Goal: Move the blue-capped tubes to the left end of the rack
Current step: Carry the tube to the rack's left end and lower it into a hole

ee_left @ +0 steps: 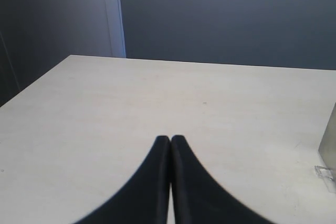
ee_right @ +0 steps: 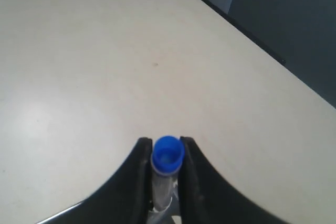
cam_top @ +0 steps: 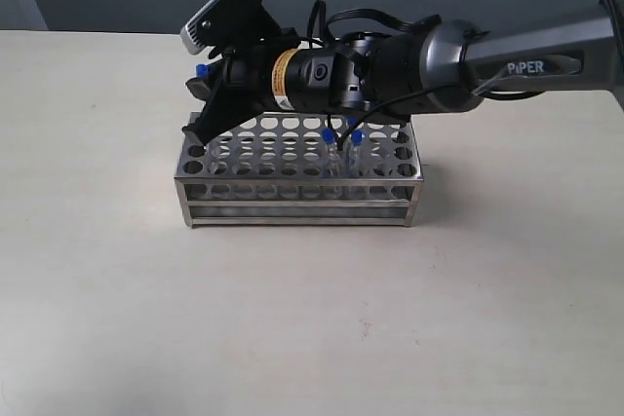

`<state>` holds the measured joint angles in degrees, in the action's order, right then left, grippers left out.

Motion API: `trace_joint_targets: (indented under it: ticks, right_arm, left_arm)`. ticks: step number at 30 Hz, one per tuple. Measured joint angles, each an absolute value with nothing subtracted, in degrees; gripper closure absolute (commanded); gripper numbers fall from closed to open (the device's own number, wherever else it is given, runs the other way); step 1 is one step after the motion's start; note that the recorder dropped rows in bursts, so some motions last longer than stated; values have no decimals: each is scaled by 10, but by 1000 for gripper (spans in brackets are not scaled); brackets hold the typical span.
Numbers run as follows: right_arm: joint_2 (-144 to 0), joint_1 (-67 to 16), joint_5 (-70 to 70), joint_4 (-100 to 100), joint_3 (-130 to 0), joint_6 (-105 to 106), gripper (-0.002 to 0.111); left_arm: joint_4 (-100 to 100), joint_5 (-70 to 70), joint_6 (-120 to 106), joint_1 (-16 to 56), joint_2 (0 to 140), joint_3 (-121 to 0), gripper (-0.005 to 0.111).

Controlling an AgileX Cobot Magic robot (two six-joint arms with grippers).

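The shiny metal rack [cam_top: 234, 187] stands mid-table. Three blue-capped tubes [cam_top: 330, 135] [cam_top: 356, 136] stand upright in holes right of its middle. My right arm reaches across over the rack to its left end. There the right gripper [cam_top: 202, 85] is shut on a fourth blue-capped tube [cam_top: 200, 70], just above the rack's far left corner. The right wrist view shows that tube [ee_right: 167, 155] pinched between both fingers of the right gripper [ee_right: 167, 142], cap at the fingertips. The left gripper [ee_left: 171, 139] is shut and empty above bare table; it is out of the exterior view.
The pale table [cam_top: 312, 319] stretches around the rack, with a dark wall behind. A grey metal edge [ee_left: 329, 140] shows at the border of the left wrist view. The right arm's body [cam_top: 439, 56] hangs over the rack's back rows.
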<state>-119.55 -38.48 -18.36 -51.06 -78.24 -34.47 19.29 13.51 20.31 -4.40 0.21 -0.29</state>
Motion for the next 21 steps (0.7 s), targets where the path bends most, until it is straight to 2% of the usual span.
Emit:
trace_joint_targets:
  ticks: [21]
  right_arm:
    - [-1195, -385, -182, -522, -781, -350, 109]
  left_arm:
    - [193, 135, 203, -44, 2, -3, 106]
